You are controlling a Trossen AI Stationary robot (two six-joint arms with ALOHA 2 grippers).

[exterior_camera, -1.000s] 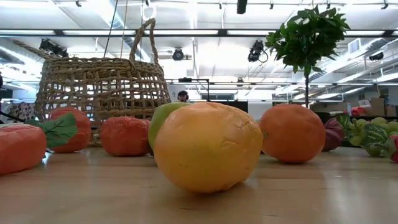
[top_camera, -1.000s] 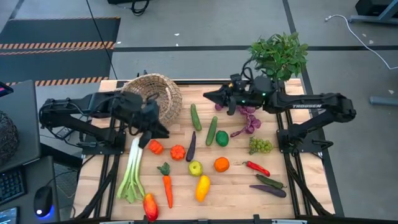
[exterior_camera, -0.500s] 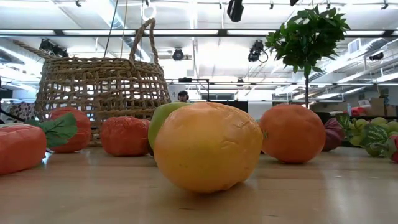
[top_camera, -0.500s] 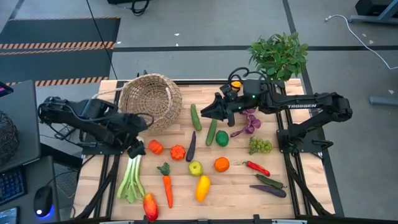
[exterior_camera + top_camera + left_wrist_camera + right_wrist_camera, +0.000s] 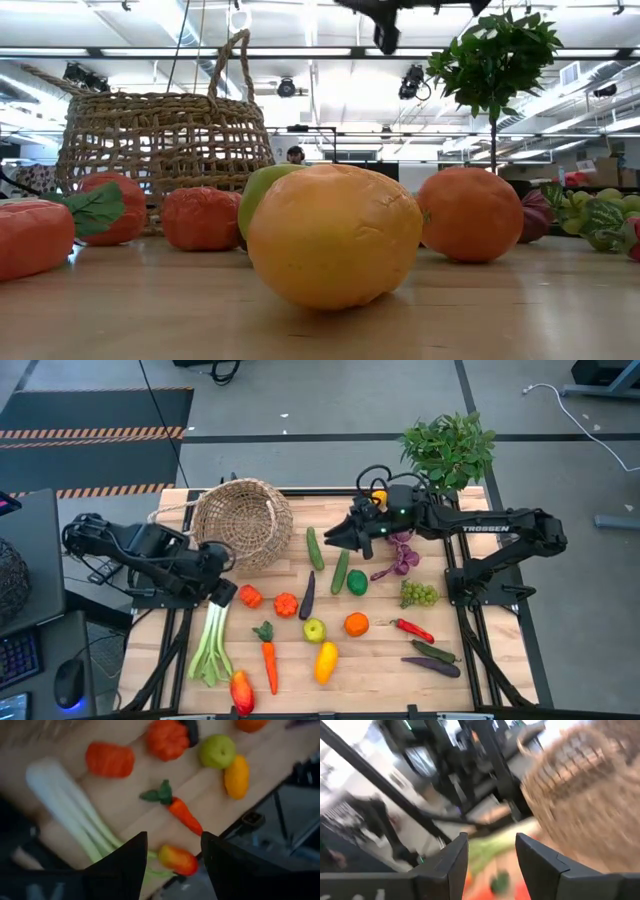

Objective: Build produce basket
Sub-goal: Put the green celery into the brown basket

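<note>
The tan wicker basket [image 5: 241,520] stands upright on its base at the table's far left, also seen in the low view [image 5: 165,140]. Produce lies spread on the table: a leek [image 5: 212,635], two tomatoes [image 5: 250,597], a carrot [image 5: 268,656], cucumbers [image 5: 315,548], an orange [image 5: 356,624] and a purple vegetable [image 5: 400,552]. My left gripper [image 5: 222,595] hovers open over the leek's white end, beside the basket's near side; its wrist view [image 5: 172,865] looks down on leek [image 5: 75,815] and carrot [image 5: 182,812]. My right gripper [image 5: 334,538] hangs open above the cucumbers, facing the basket [image 5: 590,785].
A leafy potted plant [image 5: 450,448] stands at the far right corner behind my right arm. Green grapes [image 5: 419,594], a chili [image 5: 412,630] and dark pods [image 5: 430,658] lie near right. A yellow fruit [image 5: 335,235] fills the low view's middle. Bare wood shows along the near edge.
My left gripper has drawn back from over the basket's near rim toward the table's near left, ending over the leek's white end. My right gripper has moved toward the near edge and down over the cucumbers, coming into the top of the low view.
</note>
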